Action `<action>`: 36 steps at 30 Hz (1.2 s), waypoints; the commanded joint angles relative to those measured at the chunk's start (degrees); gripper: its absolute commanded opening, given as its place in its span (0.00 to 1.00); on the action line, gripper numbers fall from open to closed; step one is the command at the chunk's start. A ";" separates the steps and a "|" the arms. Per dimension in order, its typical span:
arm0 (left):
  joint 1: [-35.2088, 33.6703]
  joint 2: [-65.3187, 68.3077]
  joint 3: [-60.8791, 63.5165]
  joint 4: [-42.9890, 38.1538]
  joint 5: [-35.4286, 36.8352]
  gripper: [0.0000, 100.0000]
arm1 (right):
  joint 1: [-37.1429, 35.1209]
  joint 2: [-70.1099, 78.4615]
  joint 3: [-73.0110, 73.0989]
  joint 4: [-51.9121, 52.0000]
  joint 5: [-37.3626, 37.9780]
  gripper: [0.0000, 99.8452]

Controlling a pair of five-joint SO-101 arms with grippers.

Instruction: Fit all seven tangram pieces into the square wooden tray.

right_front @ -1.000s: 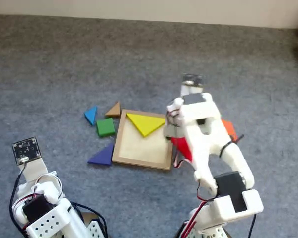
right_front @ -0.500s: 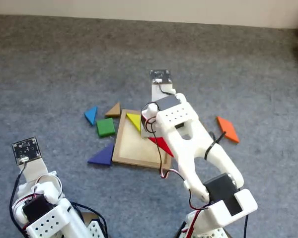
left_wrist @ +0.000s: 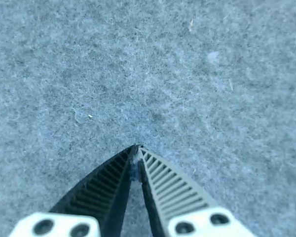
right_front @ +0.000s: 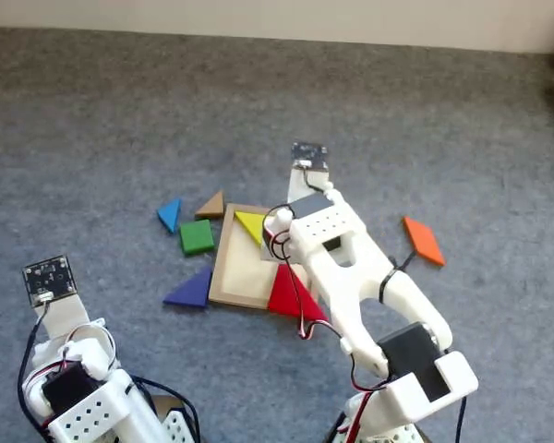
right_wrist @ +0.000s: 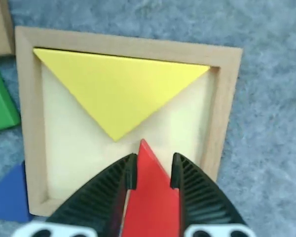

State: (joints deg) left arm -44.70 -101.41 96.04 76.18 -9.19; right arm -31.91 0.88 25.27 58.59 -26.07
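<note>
The square wooden tray (right_wrist: 228, 94) holds a large yellow triangle (right_wrist: 119, 89) against its far side. My right gripper (right_wrist: 153, 169) is shut on a large red triangle (right_wrist: 152, 202), whose tip points at the yellow one's apex. In the high view the right arm (right_front: 331, 233) covers the right half of the tray (right_front: 229, 269), and the red triangle (right_front: 286, 293) overhangs the tray's near right corner. An orange parallelogram (right_front: 423, 240) lies on the carpet to the right. My left gripper (left_wrist: 137, 151) is shut and empty over bare carpet.
Left of the tray lie a small blue triangle (right_front: 170, 214), a brown triangle (right_front: 212, 205), a green square (right_front: 197, 236) and a dark blue triangle (right_front: 192, 290). The left arm (right_front: 69, 374) sits at the near left corner. Grey carpet stretches beyond the tray.
The right arm swung left from beside the tray to over it, carrying the red triangle, which now shows at the tray's near right corner. The left arm stayed still.
</note>
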 commanded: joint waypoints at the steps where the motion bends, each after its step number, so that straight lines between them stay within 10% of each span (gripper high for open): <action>1: -0.75 -3.47 1.19 0.53 0.00 0.01 | -0.57 -3.74 -0.48 -0.57 -0.79 0.10; 36: -0.75 -3.56 1.19 0.53 0.00 0.01 | -7.16 3.12 1.63 7.87 8.35 0.00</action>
State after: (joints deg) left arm -44.70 -101.41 96.04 76.18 -9.19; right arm -38.33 1.14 28.62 67.91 -18.15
